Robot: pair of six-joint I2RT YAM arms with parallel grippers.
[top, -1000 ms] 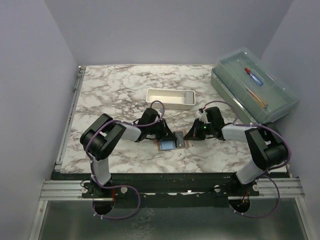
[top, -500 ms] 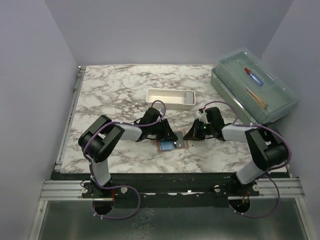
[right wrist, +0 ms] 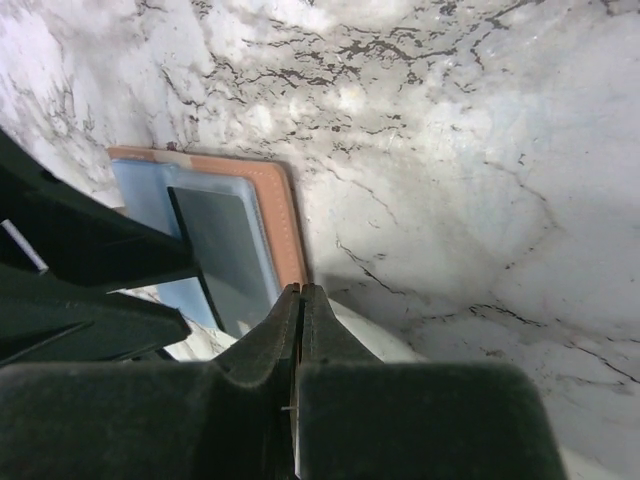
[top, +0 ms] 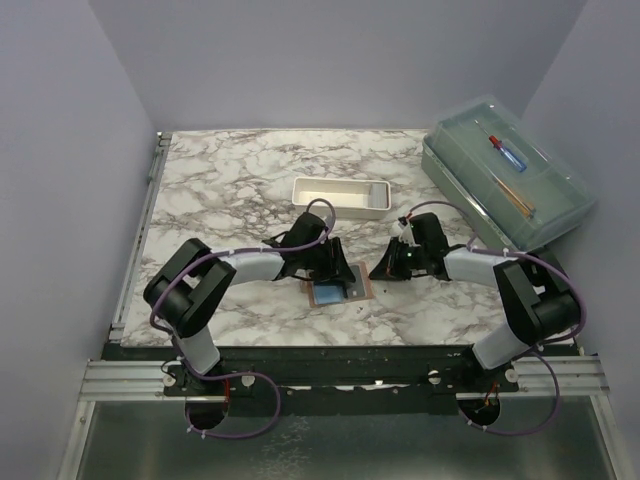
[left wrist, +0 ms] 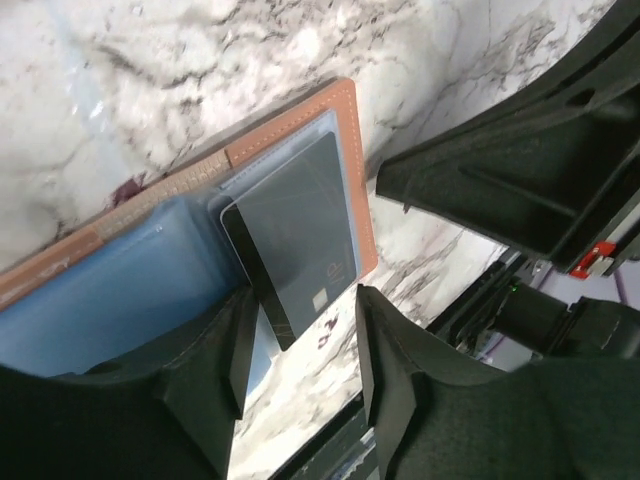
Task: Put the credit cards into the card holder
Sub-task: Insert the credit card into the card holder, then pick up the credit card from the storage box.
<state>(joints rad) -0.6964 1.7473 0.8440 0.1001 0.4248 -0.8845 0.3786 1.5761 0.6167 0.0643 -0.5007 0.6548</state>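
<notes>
The card holder (top: pixel 338 287) is laid open on the marble table (top: pixel 220 180), between the grippers; a dark credit card (left wrist: pixel 295 230) is seen lying on one inner panel; the left gripper (left wrist: pixel 303 305) is spread around the card's end, pinching nothing; the right gripper (right wrist: pixel 300 295) is pressed together at the holder's edge.

Marble table (top: pixel 220 190) with open card holder (top: pixel 341 291), white tray (top: pixel 340 197), clear lidded box (top: pixel 506 182)

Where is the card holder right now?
In the top view, the card holder lies open at the front middle of the table, partly under the left gripper, with the right gripper at its right edge.
</notes>
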